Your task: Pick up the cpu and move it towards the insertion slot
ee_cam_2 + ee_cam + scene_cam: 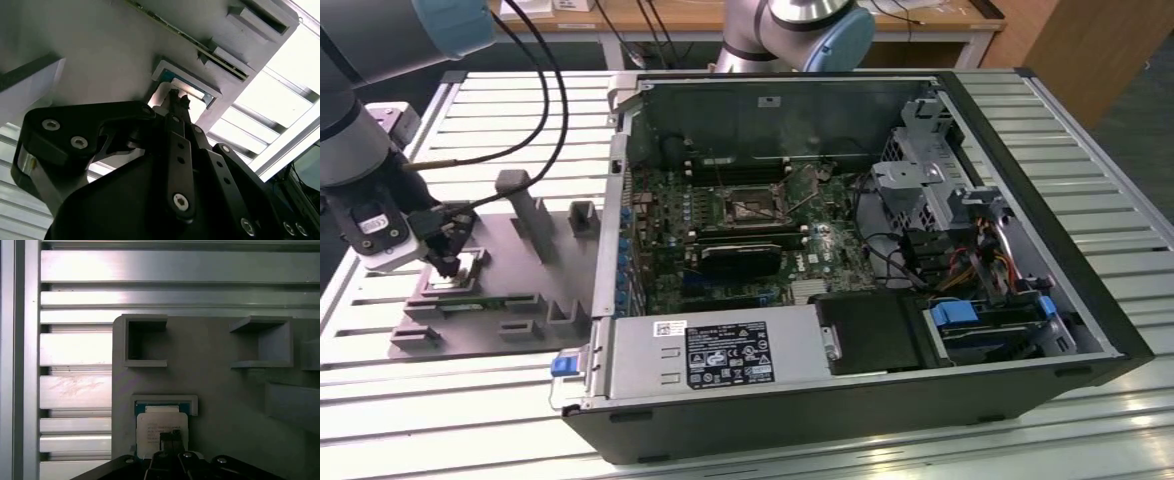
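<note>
Counts are taken first: one cpu (156, 426), one gripper (170, 438), one insertion slot (750, 205), one grey fixture plate (520, 300) and one opened computer case (854, 400) are seen, all set on a slatted metal table (387, 410). Two open square brackets (145, 342) are counted on the plate in the first wrist view. The cpu is found lying flat in a framed recess of the plate, at the exterior view's left, well apart from the slot, which is seated on the green board inside the case. The cpu is placed directly under the jaws, whose tips are lined up over the middle of its pale top rather than around its edges. The jaws are seen drawn together with no clear gap between them in both wrist views, and nothing is shown clamped between them. The tips are brought right down at the cpu's top face, but whether that face is actually touched cannot be told. The cpu is not lifted out of its recess.
</note>
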{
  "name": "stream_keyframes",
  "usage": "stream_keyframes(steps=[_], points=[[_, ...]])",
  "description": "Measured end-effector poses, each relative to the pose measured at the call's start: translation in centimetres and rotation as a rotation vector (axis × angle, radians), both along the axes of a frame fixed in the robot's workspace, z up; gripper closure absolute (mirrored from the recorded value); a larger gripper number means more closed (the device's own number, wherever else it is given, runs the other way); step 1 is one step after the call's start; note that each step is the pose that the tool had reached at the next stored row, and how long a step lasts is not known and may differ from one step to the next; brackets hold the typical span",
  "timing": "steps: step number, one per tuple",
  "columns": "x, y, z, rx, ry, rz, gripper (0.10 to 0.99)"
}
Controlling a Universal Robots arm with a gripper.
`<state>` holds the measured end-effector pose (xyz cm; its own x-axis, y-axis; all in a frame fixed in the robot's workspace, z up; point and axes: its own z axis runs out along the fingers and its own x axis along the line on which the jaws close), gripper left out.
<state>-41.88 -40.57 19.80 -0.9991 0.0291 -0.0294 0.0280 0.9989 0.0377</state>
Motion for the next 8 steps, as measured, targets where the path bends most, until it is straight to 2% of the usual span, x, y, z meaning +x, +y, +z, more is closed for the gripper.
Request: stream_keyframes(steps=[2,3,4,5,6,8], points=[[0.0,0.0,0.0,0.0,-0.0001,0.0,0.984],[0.0,0.0,-0.01,0.0,-0.0001,0.0,0.918],[0.0,0.0,-0.01,0.0,-0.0001,0.0,0.918],[0.0,0.0,0.0,0.0,-0.0001,0.0,0.855],[0.0,0.0,-0.01,0.0,-0.0001,0.0,0.855],[0.0,0.0,-0.01,0.0,-0.0001,0.0,0.737]])
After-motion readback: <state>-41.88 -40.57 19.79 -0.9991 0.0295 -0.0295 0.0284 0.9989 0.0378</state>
